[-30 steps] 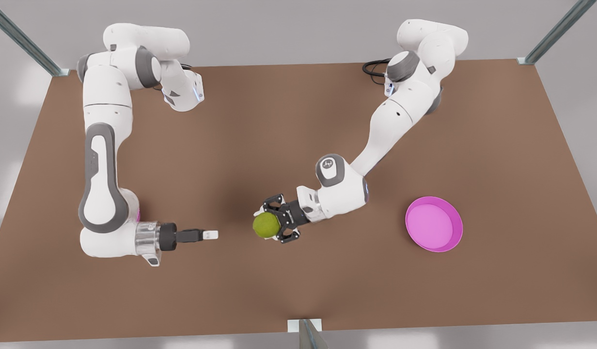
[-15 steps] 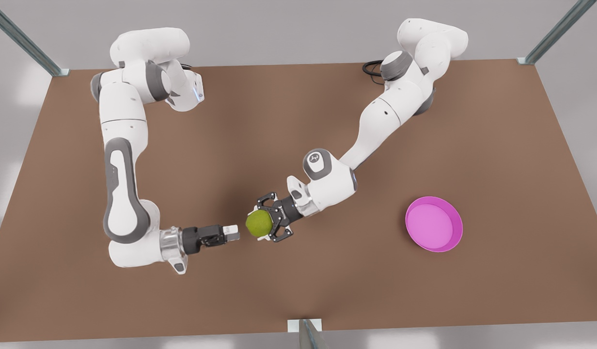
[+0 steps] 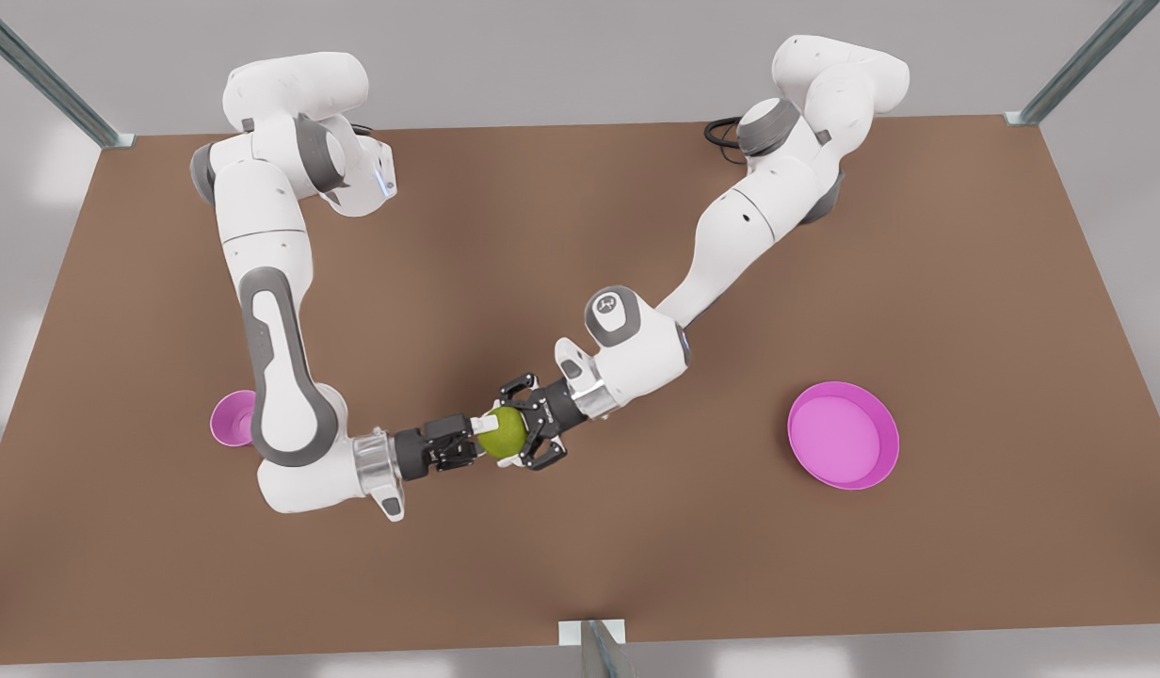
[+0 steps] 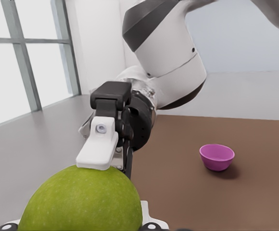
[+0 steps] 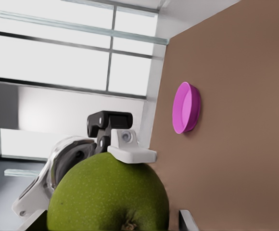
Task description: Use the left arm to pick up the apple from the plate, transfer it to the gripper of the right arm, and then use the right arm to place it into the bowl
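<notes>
Handover point, mid-counter (image 3: 542, 235), above the surface. My left gripper (image 3: 512, 436) has its claw jaws closed around the apple (image 3: 502, 432), stem dimple facing my right wrist camera. My right gripper (image 3: 467, 440) meets the apple from the front view's left. Whether its jaws have clamped, I cannot tell. The front view has the bowl (image 3: 230, 419) half hidden behind my right arm, while the left wrist view shows it whole, upright on the counter. The plate (image 3: 844, 435) lies well apart on the front view's right.
</notes>
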